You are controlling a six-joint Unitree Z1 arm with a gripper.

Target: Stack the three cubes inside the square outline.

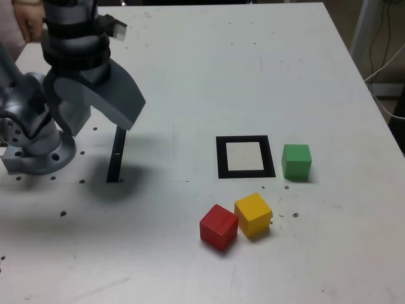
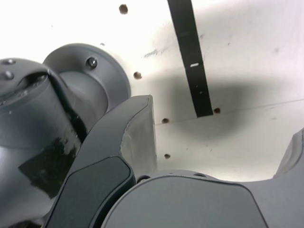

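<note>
Exterior view: gripper hangs over the table's left side beside the arm base, jaws spread, empty. Square outline sits mid-table, unoccupied; green cube just right of it; yellow cube touches red cube below. Wrist view: black strip on the table, jaws apart.

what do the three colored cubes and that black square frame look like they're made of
The red cube, yellow cube and green cube look like painted wood or dense foam: matte faces, no glare, crisp edges. The black square outline lies completely flat, probably tape or print on the white table.
</note>
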